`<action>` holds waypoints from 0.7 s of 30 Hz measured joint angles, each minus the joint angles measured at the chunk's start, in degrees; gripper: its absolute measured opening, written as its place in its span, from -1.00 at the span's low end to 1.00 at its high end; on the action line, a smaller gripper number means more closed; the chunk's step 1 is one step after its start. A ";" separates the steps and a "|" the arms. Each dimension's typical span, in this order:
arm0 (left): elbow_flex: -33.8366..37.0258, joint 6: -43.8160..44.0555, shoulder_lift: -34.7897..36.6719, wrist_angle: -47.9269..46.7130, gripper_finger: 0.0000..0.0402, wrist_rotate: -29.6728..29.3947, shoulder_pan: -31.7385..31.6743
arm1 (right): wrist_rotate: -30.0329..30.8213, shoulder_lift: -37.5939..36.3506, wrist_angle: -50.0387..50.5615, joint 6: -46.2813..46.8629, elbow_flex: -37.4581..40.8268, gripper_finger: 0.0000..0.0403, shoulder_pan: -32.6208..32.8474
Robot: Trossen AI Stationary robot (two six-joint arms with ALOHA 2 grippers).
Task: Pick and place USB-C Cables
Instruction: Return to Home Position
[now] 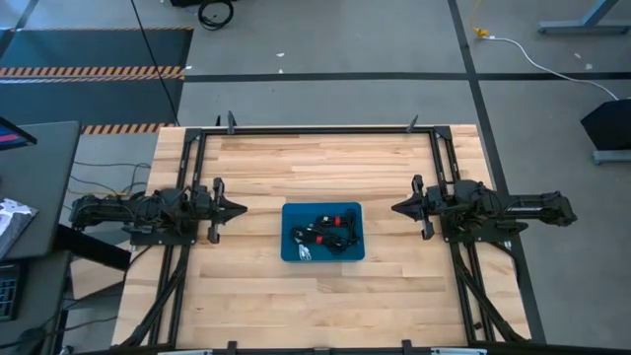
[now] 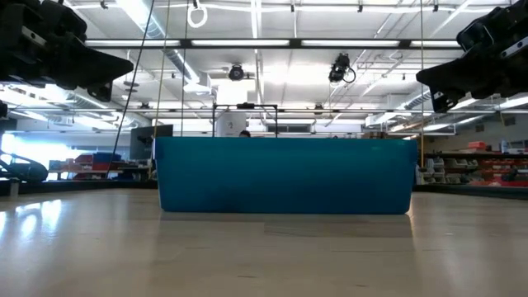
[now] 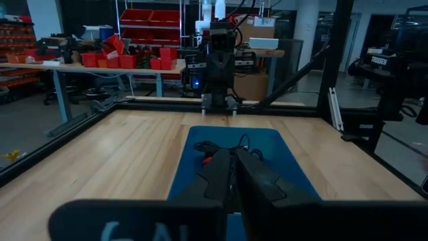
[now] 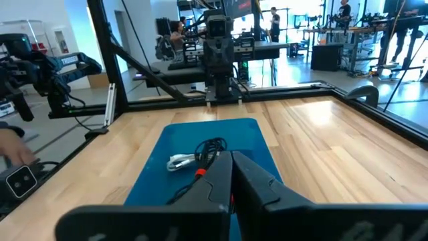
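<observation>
A blue tray (image 1: 323,254) sits at the table's middle, holding black coiled USB-C cables (image 1: 330,231) with red bands and a small white piece. In the low view only the blue tray's wall (image 2: 285,175) shows; the cables are hidden behind it. My left gripper (image 1: 240,209) hovers left of the tray, shut, pointing at it. My right gripper (image 1: 395,208) hovers right of the tray, shut, pointing at it. The left wrist view shows the cables (image 3: 224,148) in the tray past my shut fingers; the right wrist view shows the cables (image 4: 204,153) and the white piece.
Bare wooden table surrounds the tray on all sides. A black metal frame (image 1: 315,129) runs along the table's far edge and sides. Beyond lie the workshop floor, shelves with red bins (image 3: 147,17), and people far off in the right wrist view.
</observation>
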State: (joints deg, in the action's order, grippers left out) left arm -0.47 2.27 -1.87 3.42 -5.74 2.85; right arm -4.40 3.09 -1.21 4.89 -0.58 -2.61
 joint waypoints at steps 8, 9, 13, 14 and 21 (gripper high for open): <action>0.00 0.01 0.01 0.02 -0.84 0.00 0.00 | 0.00 0.00 0.00 -0.07 0.00 -0.92 0.00; 0.00 -0.01 0.01 0.03 -0.84 0.00 0.00 | 0.00 0.00 0.00 -0.07 0.00 -0.91 0.00; -0.02 -0.01 0.01 0.04 -0.83 0.00 0.00 | 0.00 0.00 0.00 -0.07 0.00 -0.92 0.00; -0.01 -0.01 0.01 0.04 -0.83 0.00 0.00 | 0.02 0.00 0.00 -0.08 0.00 -0.92 0.00; -0.02 -0.01 0.00 0.04 -0.83 0.00 0.00 | 0.02 0.00 0.00 -0.09 0.00 -0.91 -0.02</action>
State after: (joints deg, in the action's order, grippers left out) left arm -0.49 2.26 -1.87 3.46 -5.74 2.85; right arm -4.38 3.09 -1.21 4.80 -0.58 -2.63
